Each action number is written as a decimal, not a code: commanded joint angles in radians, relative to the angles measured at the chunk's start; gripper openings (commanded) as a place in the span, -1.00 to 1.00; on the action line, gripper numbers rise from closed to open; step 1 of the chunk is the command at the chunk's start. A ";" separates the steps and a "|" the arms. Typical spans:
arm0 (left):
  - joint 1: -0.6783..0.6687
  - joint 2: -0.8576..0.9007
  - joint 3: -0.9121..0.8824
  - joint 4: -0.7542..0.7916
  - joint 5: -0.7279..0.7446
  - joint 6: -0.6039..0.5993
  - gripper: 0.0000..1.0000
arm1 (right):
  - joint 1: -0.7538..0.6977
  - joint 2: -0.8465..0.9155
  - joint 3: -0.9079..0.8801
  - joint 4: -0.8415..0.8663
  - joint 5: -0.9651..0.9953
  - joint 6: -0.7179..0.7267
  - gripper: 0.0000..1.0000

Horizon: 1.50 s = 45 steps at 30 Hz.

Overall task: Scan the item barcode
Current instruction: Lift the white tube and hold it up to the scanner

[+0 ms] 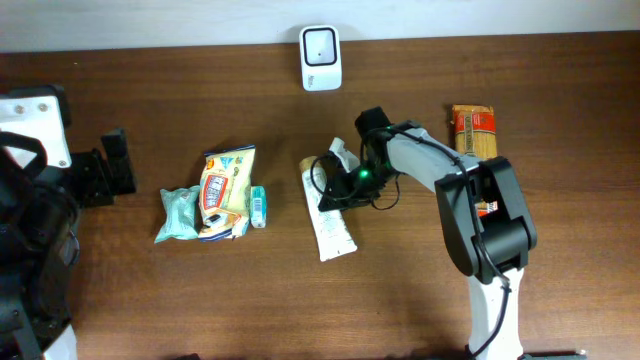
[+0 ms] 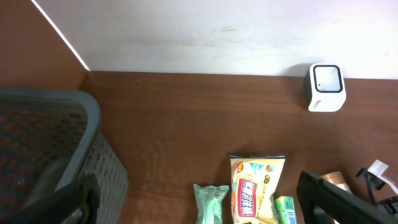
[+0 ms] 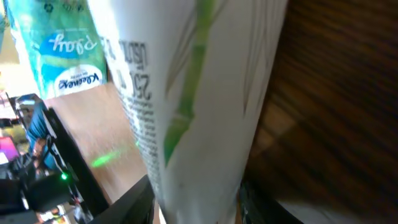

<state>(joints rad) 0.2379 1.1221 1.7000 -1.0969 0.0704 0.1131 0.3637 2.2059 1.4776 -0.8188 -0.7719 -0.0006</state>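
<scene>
Barely begun: right claw (image 1: 343,188) pinching the white tube (image 1: 333,228) that lies on the bench (image 1: 200,110) right beneath it, left claw (image 1: 112,168) spread wide far off, lifting and showing the barcode to the scanner (image 1: 321,58) beyond yet to come.

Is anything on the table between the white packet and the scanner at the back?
Nothing visible. Only bare table lies between the white packet and the scanner; the snack bags sit off to the left.
</scene>
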 commanded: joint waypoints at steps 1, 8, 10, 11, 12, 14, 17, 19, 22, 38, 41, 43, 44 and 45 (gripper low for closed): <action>0.003 -0.003 0.007 0.002 -0.007 0.016 0.98 | 0.056 0.070 -0.003 0.009 0.089 0.161 -0.14; 0.003 -0.003 0.007 0.002 -0.007 0.016 0.99 | 0.054 0.069 -0.002 0.014 0.069 0.216 -0.92; 0.003 -0.003 0.007 0.002 -0.007 0.016 0.98 | 0.038 -0.006 -0.001 0.012 0.068 0.172 -0.92; 0.003 -0.003 0.007 0.002 -0.007 0.016 0.98 | 0.031 -0.065 -0.001 0.010 0.055 0.134 -0.92; 0.003 -0.003 0.007 0.002 -0.007 0.016 0.98 | 0.021 -0.156 -0.001 0.008 0.008 0.080 -0.92; 0.003 -0.003 0.007 0.002 -0.007 0.016 0.98 | 0.000 -0.284 -0.001 0.008 -0.053 0.031 -0.92; 0.003 -0.003 0.007 0.002 -0.007 0.016 0.98 | -0.043 -0.442 -0.001 0.007 -0.056 0.030 -0.92; 0.003 -0.003 0.007 0.002 -0.007 0.016 0.98 | -0.079 -0.523 -0.001 0.000 -0.057 0.030 -0.92; 0.003 -0.003 0.007 0.002 -0.007 0.016 0.98 | -0.097 -0.577 -0.001 -0.014 -0.085 0.003 -0.92; 0.003 -0.003 0.007 0.002 -0.007 0.016 0.98 | 0.069 -0.027 0.875 -0.045 1.250 -0.297 -0.92; 0.003 -0.003 0.007 0.002 -0.007 0.016 0.98 | 0.080 0.093 0.875 0.132 1.359 -0.389 -0.92; 0.003 -0.003 0.007 0.002 -0.007 0.016 0.98 | 0.079 0.159 0.874 0.247 1.399 -0.389 -0.92; 0.003 -0.003 0.007 0.002 -0.007 0.016 0.98 | 0.078 0.188 0.873 0.300 1.416 -0.397 -0.92; 0.003 -0.003 0.007 0.002 -0.007 0.016 0.98 | 0.078 0.211 0.873 0.334 1.418 -0.436 -0.92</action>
<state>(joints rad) 0.2379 1.1221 1.7000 -1.0969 0.0704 0.1131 0.4431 2.4054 2.3222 -0.5552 0.5426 -0.3710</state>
